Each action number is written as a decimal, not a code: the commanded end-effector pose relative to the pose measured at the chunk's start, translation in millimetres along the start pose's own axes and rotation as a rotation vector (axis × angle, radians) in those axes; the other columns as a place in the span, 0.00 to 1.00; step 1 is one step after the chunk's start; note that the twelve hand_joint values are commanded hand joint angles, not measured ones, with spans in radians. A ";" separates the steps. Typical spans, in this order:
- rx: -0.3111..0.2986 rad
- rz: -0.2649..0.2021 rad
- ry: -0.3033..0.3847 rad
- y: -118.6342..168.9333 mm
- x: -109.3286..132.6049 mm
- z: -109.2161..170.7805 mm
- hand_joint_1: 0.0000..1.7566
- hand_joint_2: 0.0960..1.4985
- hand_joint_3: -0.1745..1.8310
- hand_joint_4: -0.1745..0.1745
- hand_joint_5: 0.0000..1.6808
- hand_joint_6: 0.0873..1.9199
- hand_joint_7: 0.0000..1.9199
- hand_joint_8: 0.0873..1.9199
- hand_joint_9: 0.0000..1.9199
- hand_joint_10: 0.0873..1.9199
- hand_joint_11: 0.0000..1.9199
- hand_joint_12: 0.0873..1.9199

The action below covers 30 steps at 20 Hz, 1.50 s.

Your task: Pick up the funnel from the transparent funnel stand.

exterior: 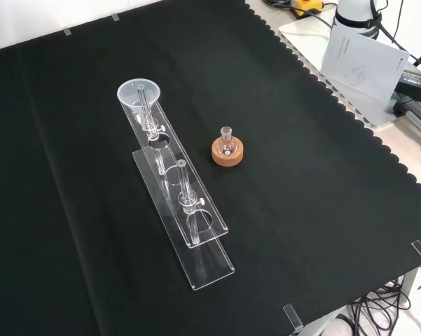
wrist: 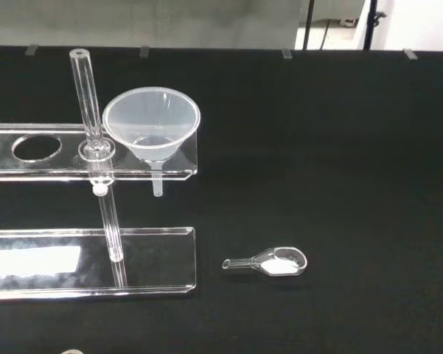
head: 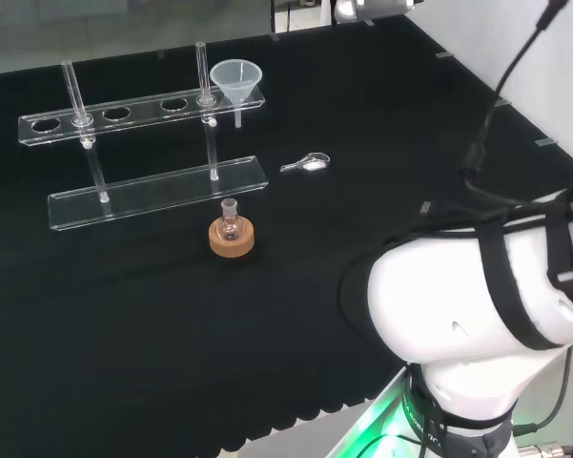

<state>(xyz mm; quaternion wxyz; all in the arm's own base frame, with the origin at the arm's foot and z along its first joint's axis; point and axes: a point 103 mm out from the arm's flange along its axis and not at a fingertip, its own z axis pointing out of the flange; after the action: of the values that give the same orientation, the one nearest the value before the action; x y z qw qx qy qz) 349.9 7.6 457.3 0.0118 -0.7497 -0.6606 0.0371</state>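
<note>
A clear plastic funnel (head: 236,78) sits upright in the end hole of the transparent funnel stand (head: 157,194), at the right end of its upper shelf in the head view. Its spout hangs down through the hole. From the front view the funnel (exterior: 139,94) is at the far end of the stand (exterior: 211,264). In the wrist view the funnel (wrist: 152,124) is close beside one of the stand's upright rods, on the stand's upper shelf (wrist: 59,151). Several other holes in the shelf are open.
A small round flask on a cork ring (head: 231,234) stands just in front of the stand's base. A small glass scoop with white powder (head: 307,163) lies on the cloth to the right. The arm's white link (head: 477,305) bulks at the lower right.
</note>
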 end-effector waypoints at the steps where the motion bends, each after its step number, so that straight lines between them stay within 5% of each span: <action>1: 0.022 -0.030 -0.001 68.5 4.0 23.7 0.11 0.68 0.24 0.62 0.07 0.00 0.02 0.16 0.07 0.27 0.00 0.68; 9: 0.097 -0.102 -0.027 130.4 12.9 56.6 0.23 0.59 0.21 0.62 0.06 0.00 0.01 0.19 0.07 0.30 0.00 0.72; 13: 0.144 -0.163 -0.078 151.1 36.1 70.8 0.24 0.56 0.21 0.61 0.07 0.00 0.01 0.22 0.07 0.32 0.00 0.75; 30: 0.319 -0.182 -0.048 187.4 52.5 140.0 0.27 0.48 0.20 0.54 0.05 0.00 0.00 0.16 0.05 0.37 0.05 0.78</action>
<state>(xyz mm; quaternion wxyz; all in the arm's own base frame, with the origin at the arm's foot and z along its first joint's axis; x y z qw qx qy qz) 527.1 31.3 317.8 0.1014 -0.6830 -0.7091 0.1427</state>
